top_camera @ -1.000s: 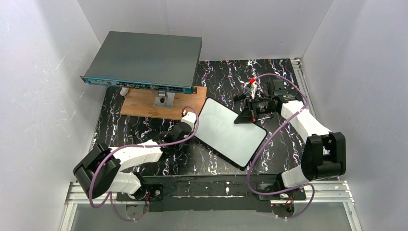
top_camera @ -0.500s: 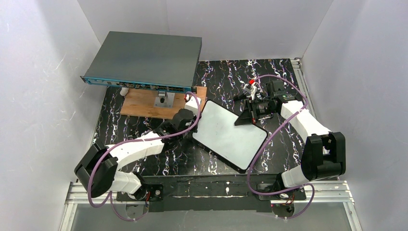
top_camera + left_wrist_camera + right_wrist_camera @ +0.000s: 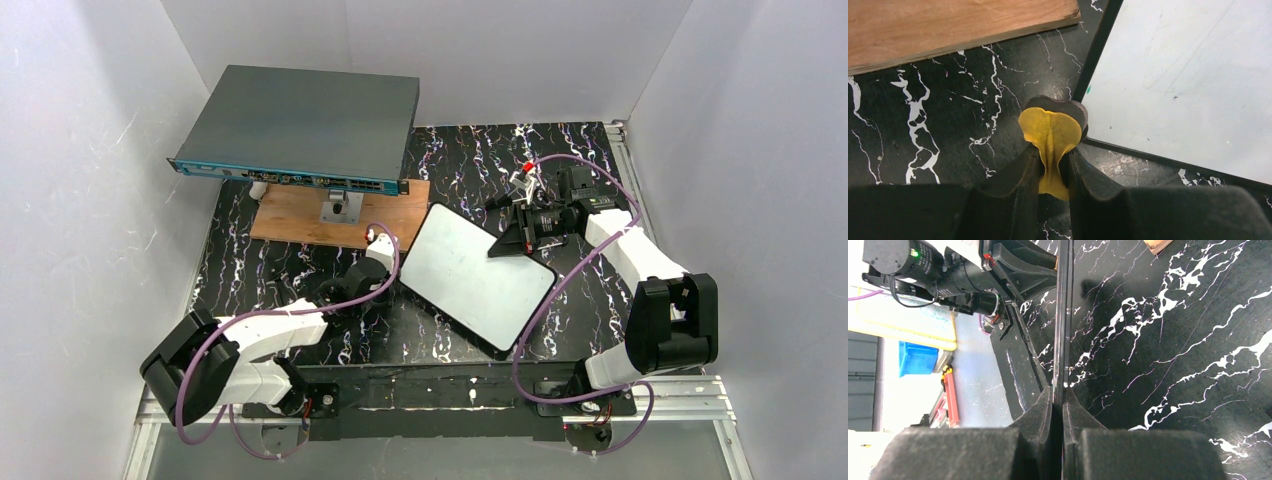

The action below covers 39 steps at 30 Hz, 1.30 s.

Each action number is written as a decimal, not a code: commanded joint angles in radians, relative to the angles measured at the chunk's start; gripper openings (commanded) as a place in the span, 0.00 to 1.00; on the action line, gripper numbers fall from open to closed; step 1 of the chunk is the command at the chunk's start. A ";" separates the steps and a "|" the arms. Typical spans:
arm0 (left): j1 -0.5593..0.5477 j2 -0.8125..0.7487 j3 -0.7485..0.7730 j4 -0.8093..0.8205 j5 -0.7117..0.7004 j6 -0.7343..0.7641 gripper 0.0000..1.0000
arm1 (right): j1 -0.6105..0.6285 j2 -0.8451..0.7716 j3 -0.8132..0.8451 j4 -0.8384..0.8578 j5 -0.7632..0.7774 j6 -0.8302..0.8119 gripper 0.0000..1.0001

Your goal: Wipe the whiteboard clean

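Observation:
The whiteboard point(image 3: 470, 270) stands tilted in the middle of the black marbled table, its white face nearly bare. In the left wrist view the whiteboard point(image 3: 1188, 85) shows faint smears and a small green speck near its dark left edge. My left gripper point(image 3: 381, 241) is shut on a yellow eraser point(image 3: 1052, 122) with a dark pad, just off the board's left corner, over the table; it also shows in the left wrist view point(image 3: 1050, 155). My right gripper point(image 3: 505, 240) is shut on the board's far right edge, seen edge-on in the right wrist view point(image 3: 1062, 397).
A large grey flat box point(image 3: 300, 125) with a blue front edge sits at the back left. A brown wooden plank point(image 3: 300, 215) with a small metal bracket point(image 3: 340, 208) lies before it, close to my left gripper. White walls enclose the table.
My left gripper swept with the eraser up to the board's far left corner, then drew back left and off the board. The right gripper and the board stayed put.

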 commanded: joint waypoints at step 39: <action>-0.024 0.182 0.532 -0.187 -0.082 0.030 0.00 | 0.081 0.012 0.022 0.000 -0.131 0.046 0.01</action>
